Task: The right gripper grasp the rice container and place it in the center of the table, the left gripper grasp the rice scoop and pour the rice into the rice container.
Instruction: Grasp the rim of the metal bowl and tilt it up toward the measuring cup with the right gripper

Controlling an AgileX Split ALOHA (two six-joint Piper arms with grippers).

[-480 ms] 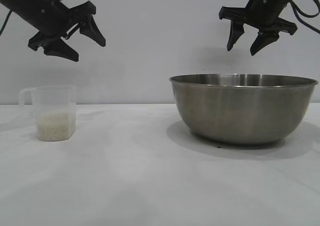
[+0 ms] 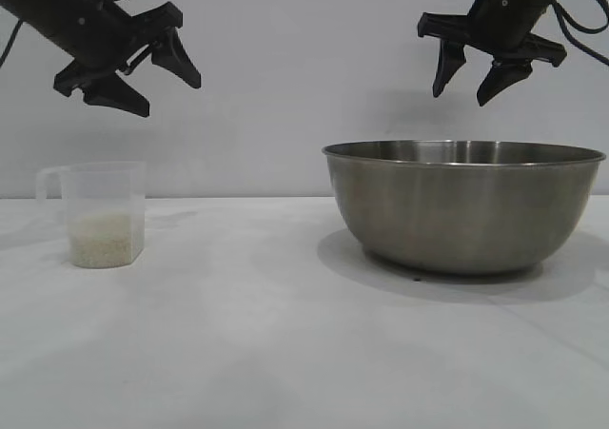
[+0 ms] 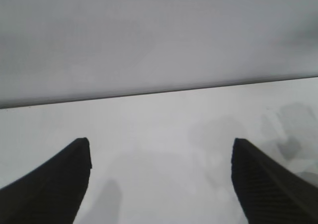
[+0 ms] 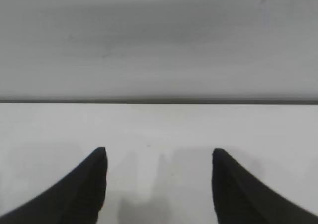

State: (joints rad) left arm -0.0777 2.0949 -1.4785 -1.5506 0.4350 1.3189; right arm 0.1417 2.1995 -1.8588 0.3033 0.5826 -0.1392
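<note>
Fingers spread, empty on both: right gripper (image 2: 473, 79) hangs above rice container (image 2: 463, 205), barely changed from a moment ago; left gripper (image 2: 160, 79) above rice scoop (image 2: 95, 213). No grasp started.

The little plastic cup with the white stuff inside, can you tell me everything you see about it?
The rice scoop is a small see-through plastic measuring cup with a looped handle near its rim, pointing toward the left of the exterior view. It stands upright on the white table, at the left, well apart from the steel bowl. Rice, pale and grainy, fills roughly its lower half. Nothing grips it: the left gripper hangs open in the air above it.
</note>
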